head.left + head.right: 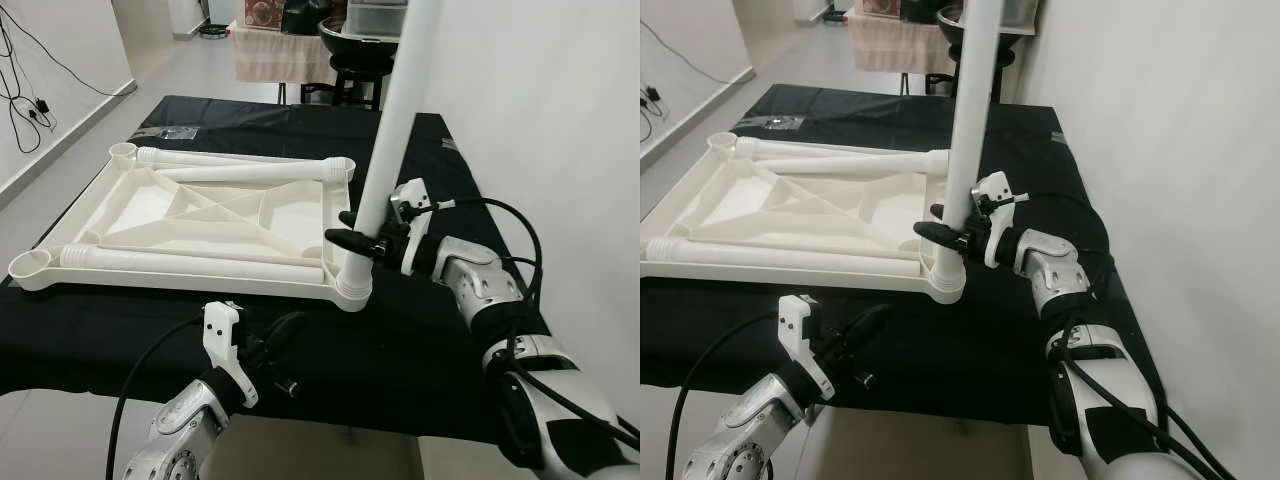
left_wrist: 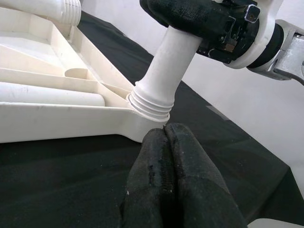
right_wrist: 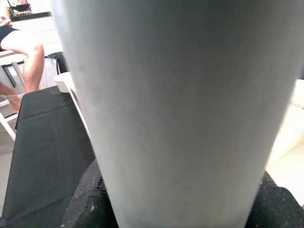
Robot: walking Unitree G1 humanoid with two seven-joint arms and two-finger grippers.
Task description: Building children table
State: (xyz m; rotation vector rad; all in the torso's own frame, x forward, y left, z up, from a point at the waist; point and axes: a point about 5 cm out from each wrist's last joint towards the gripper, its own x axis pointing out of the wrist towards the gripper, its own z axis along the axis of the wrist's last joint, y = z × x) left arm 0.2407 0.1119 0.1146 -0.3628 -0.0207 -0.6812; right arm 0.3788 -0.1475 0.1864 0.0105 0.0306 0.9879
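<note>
Tabletop point(image 1: 200, 215) lies upside down on the black cloth point(image 1: 420, 340), and three loose white legs point(image 1: 190, 262) lie inside its ribbed underside. We see our right gripper point(image 1: 362, 240) clamped around a fourth leg point(image 1: 395, 120), standing upright in the near right corner socket point(image 1: 354, 285). Our left gripper point(image 2: 166, 156), fingers pressed together and empty, hovers just before that socket. We can read no writing.

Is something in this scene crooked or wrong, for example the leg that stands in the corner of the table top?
Yes. The standing leg leans instead of standing straight in the corner socket of the upturned table top. In the left wrist view its threads are exposed above the socket. The right end effector grips it low.
</note>
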